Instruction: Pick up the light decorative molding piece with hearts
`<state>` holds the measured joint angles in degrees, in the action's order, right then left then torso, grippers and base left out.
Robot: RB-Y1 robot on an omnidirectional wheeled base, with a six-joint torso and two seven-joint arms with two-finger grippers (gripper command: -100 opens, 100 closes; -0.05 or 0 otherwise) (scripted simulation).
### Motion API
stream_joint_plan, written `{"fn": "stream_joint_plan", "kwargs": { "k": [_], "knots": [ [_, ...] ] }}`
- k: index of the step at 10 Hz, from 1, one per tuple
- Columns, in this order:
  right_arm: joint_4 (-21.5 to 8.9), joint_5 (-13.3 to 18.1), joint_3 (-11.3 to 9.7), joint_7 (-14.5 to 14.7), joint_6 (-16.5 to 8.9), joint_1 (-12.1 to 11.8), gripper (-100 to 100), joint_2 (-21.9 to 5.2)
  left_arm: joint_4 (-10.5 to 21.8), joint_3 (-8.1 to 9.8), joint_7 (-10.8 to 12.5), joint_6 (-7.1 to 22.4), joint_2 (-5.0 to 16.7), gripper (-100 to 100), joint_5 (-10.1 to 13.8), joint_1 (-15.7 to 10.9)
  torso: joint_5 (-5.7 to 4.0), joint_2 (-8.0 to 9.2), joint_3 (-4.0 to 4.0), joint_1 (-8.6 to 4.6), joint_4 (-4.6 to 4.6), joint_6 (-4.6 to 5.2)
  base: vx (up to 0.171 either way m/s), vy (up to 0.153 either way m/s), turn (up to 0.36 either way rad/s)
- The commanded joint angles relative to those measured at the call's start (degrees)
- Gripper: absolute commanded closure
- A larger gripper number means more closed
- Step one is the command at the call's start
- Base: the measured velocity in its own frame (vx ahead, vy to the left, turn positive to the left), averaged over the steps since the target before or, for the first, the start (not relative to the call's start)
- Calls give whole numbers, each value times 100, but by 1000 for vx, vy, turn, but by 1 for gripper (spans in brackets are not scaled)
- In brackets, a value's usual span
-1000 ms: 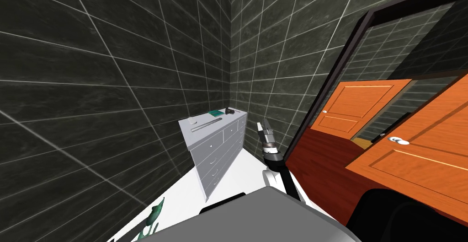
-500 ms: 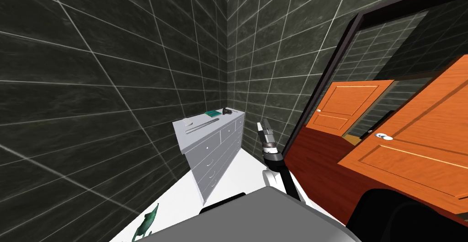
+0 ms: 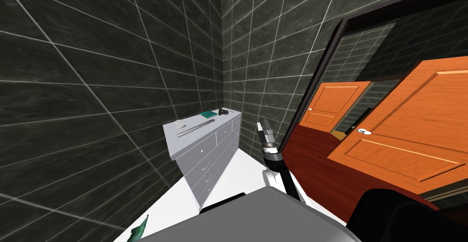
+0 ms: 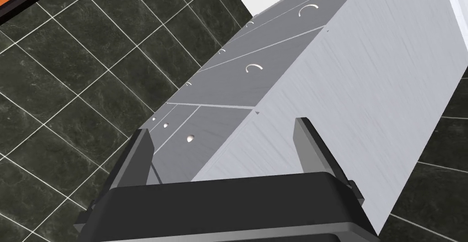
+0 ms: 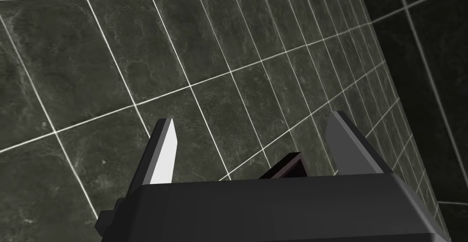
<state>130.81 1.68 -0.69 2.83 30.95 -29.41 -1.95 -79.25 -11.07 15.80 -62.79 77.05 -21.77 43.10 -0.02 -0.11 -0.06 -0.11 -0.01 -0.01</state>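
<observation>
Whole head view has slid left since a second ago, so that's our own turn and not the things moving. The dresser (image 3: 203,154) now sits further left and lower, and both orange doors have drifted left. The green shape (image 3: 139,228) at the bottom left edge is nearly cut off. The forearm (image 3: 269,145) keeps its place above our chest.

Left to right now. Dark tiled wall (image 3: 82,79) on the left. Green shape lies low on the white floor (image 3: 228,175), well apart from the dresser. Dresser stands against the wall, drawers facing the floor strip.

On its top there's a white disc (image 3: 180,124) at the near end. Next to it is the molding (image 3: 196,128), a long pale strip lying flat lengthwise, near the disc; hearts too small to tell. Past it are a green pad (image 3: 208,114) and a dark item (image 3: 223,112) at the far end. Molding is well apart from both grippers.

Left gripper (image 4: 224,129): fingers wide, holding nothing, aimed at the dresser's plain side panel, drawer fronts beside it. Forearm stands between dresser and dark door frame (image 3: 315,93). Right gripper (image 5: 256,125): fingers wide, empty.

Through the frame we see a far door (image 3: 336,104). At right is a near door (image 3: 406,138) with a pale knob (image 3: 364,131), over red-brown floor (image 3: 315,161).
</observation>
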Motion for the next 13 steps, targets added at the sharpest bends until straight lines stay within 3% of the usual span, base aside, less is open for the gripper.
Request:
{"fn": "stream_joint_plan", "kwargs": {
  "k": [1,2,3,4,5,6,8,9,10,13],
  "knots": [
    [0,0,0,0,0,0,0,0,273,11,58,-227,286,-100,-99,95,0,0,0,0,0,0,29,-39,-170],
    [0,0,-1,0,0,1,0,0,273,11,58,-227,469,-100,-99,95,-1,-2,-1,-5,0,5,31,-32,-120],
    [0,0,0,0,0,0,0,0,273,11,58,-227,517,-100,-99,95,-1,-3,-2,-3,-1,2,16,-11,3],
    [0,0,0,0,0,0,0,0,546,11,121,-441,740,-100,-197,152,1,2,1,2,1,-1,24,-30,-179],
    [0,0,-1,0,0,1,0,0,546,11,121,-441,928,-100,-197,152,0,0,0,-2,0,5,31,-29,-115],
    [0,0,0,0,0,0,0,0,765,17,180,-645,1094,-100,-288,204,0,-3,-2,-2,0,2,55,-48,-181],
    [0,0,0,0,0,0,0,0,814,17,180,-645,1323,-100,-288,204,-1,-9,-5,-5,-2,1,33,-20,-46],
    [0,0,0,0,0,0,0,0,1075,27,237,-839,1488,-100,-372,250,1,-1,-1,2,0,-1,36,-31,-221],
    [0,0,-1,0,0,1,0,0,1075,27,237,-839,1683,-100,-372,250,0,-4,-3,-4,-1,5,41,-21,-106],
    [0,0,0,0,0,0,0,0,1478,60,338,-1192,2269,-100,-517,327,0,-12,-7,-2,-3,0,55,-22,-157]
  ]
}}
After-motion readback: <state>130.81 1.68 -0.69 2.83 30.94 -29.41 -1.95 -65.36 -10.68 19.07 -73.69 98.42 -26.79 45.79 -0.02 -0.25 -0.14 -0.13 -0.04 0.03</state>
